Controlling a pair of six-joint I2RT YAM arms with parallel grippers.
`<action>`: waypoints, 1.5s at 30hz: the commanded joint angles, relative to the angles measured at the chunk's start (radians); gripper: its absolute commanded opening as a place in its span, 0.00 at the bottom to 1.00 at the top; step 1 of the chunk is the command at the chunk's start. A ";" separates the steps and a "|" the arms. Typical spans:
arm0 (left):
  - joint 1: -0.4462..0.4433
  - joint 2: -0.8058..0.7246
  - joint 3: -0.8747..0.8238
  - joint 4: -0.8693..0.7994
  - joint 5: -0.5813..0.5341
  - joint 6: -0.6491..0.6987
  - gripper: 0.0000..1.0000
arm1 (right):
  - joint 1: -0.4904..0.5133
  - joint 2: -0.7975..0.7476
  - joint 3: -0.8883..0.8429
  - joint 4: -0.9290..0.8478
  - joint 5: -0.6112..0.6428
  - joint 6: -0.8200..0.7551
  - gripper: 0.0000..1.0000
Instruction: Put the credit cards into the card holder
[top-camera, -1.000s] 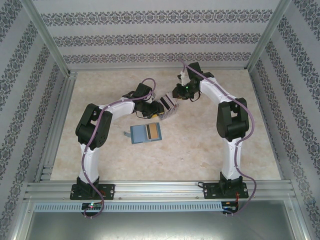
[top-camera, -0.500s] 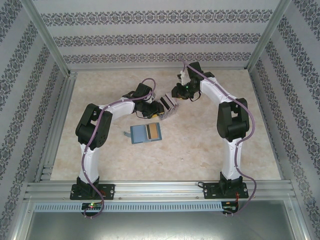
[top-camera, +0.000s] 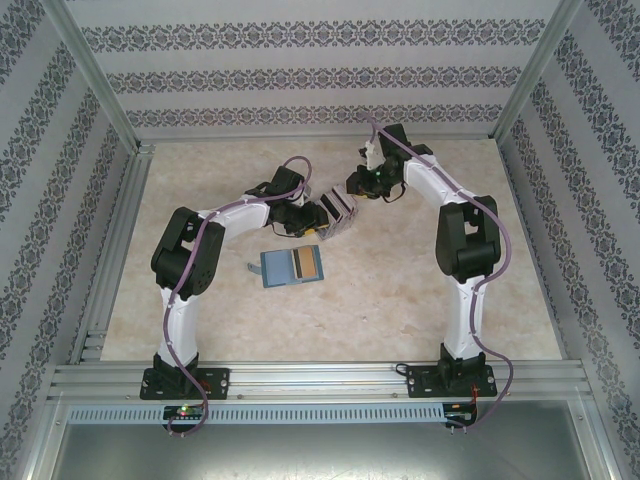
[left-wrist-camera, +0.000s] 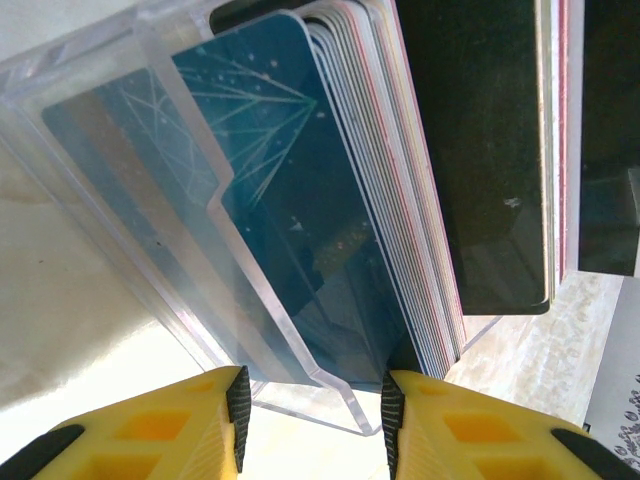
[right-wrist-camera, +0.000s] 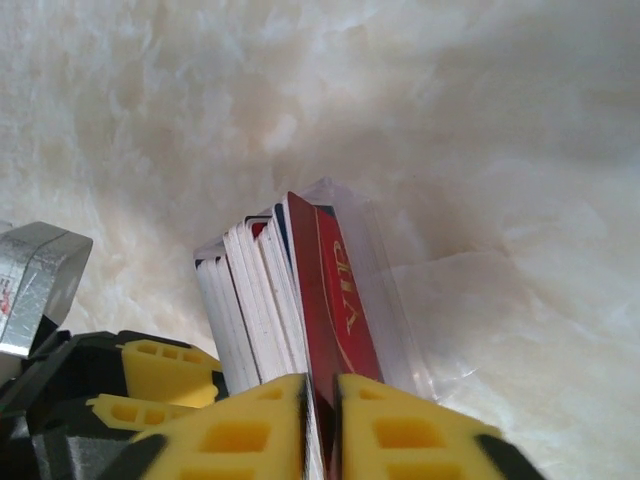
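Credit cards (left-wrist-camera: 400, 200): most stand packed on edge in the clear card holder (left-wrist-camera: 120, 200), which sits mid-table (top-camera: 400, 300) between the two arms. The front one is a teal card (left-wrist-camera: 290, 200) with thin white line art, no readable text. A black card (left-wrist-camera: 490, 150) is on the far side of the stack.

Left gripper (left-wrist-camera: 315, 420) is part closed, pads clamped on the holder's lower edge.

Right gripper (right-wrist-camera: 322, 420): jaws nearly together with a red card (right-wrist-camera: 335, 290) between them, gold "VIP" on its face. The card stands at the end of the whitish stack against the holder wall. Can't tell if the pads actually press it.

Loose on the table, near the holder on the side toward the bases: a blue card (top-camera: 275, 270) wallet with a tan-orange card (top-camera: 308, 264), dark stripe, in or on it. Its small pale tab sticks out at one side. Any print there is too small to read.
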 joint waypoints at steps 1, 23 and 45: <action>-0.013 0.025 0.004 0.038 -0.012 -0.011 0.42 | 0.002 -0.048 -0.012 0.004 -0.031 0.003 0.27; -0.013 0.021 0.004 0.036 -0.014 -0.010 0.42 | -0.035 -0.039 -0.030 0.014 0.030 -0.005 0.27; -0.017 0.025 0.007 0.035 -0.017 -0.009 0.42 | -0.036 -0.017 -0.063 -0.013 0.011 -0.033 0.22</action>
